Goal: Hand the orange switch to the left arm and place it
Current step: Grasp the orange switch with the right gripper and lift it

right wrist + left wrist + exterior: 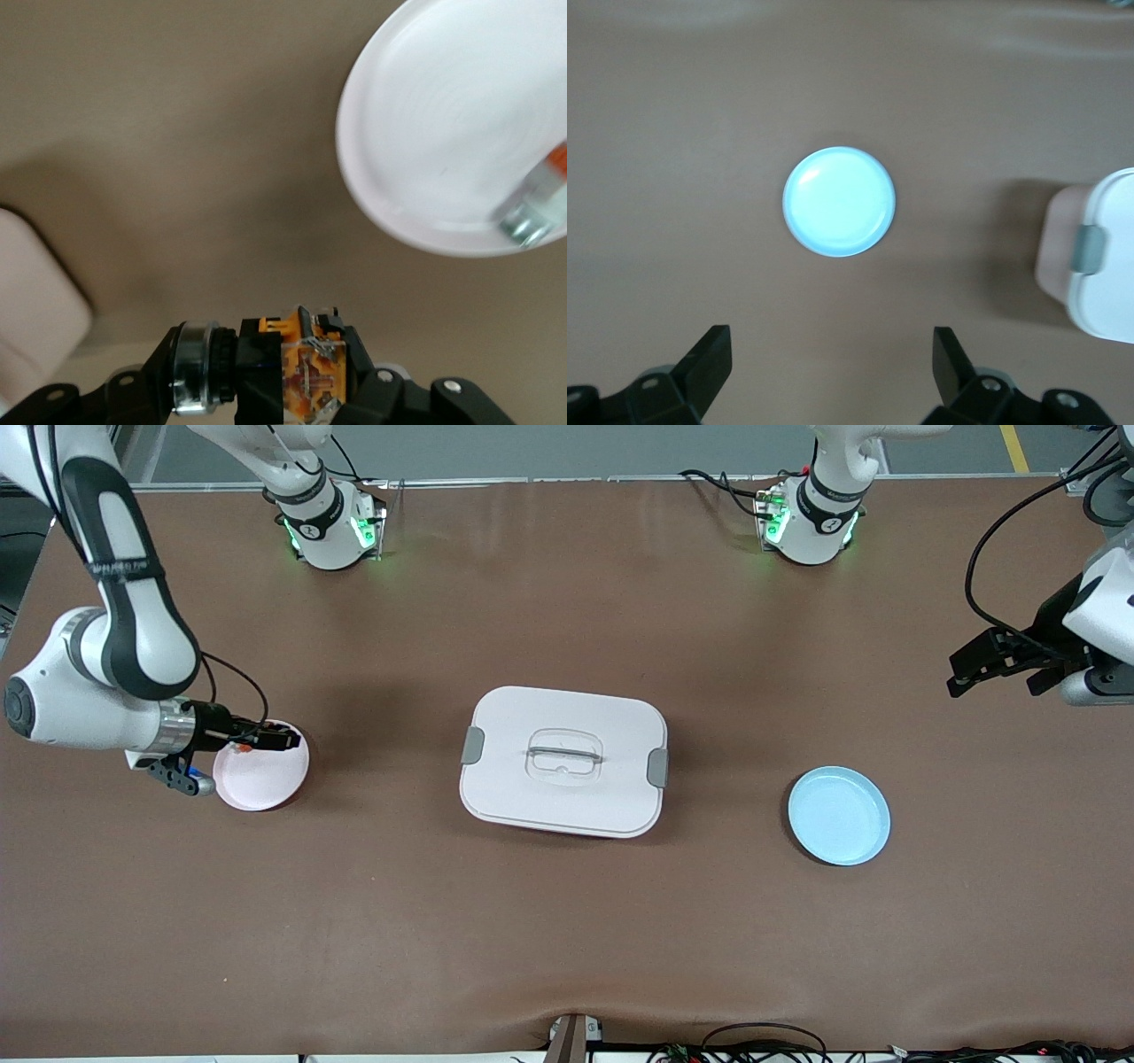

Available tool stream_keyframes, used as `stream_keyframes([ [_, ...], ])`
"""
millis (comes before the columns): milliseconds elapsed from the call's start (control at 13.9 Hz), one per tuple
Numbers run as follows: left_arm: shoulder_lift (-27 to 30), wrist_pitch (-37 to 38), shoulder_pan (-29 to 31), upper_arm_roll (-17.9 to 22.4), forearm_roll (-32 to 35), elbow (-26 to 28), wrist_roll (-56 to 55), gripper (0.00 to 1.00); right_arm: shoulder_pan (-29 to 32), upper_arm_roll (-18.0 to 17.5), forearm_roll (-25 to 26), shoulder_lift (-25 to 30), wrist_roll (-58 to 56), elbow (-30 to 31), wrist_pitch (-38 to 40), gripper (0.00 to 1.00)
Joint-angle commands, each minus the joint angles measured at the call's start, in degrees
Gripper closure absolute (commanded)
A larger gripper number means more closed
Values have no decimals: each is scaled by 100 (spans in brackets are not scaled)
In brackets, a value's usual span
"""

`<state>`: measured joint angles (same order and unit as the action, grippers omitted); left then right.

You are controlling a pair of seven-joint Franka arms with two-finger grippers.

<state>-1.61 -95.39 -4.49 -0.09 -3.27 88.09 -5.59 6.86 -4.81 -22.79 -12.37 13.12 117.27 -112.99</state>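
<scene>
My right gripper (285,737) hangs by the rim of the pink plate (266,784) at the right arm's end of the table. It is shut on the orange switch (306,372), whose black body, orange block and silver ring sit crosswise between the fingers. My right gripper (266,376) shows the plate (443,115) a little way off below it. The white lidded box (564,762) stands mid-table. My left gripper (966,673) waits open and empty in the air over the left arm's end; the left gripper (830,354) looks down on the light blue plate.
A small clear, silver and red item (536,199) lies in the pink plate near its rim. A light blue plate (839,816) (839,201) sits empty toward the left arm's end. The box's edge with a grey clip (1091,250) shows in the left wrist view.
</scene>
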Motion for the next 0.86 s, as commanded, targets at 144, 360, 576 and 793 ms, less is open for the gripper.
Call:
stream_keyframes([
  [144,38,126,71,-35,-1155,-231,94,0,-1211,33,-707,665,2796,112,-21,100],
  [360,21,126,71,-26,-2078,-231,120,0,-1625,24,-1122,963,3940,33,-21,100],
  [576,-119,126,1,-26,-2940,-222,85,0,-2012,24,-1543,1158,5196,-115,-13,100],
  [793,-348,56,-122,-157,-3442,-213,102,0,-2609,24,-1623,1106,6453,-528,-109,100],
])
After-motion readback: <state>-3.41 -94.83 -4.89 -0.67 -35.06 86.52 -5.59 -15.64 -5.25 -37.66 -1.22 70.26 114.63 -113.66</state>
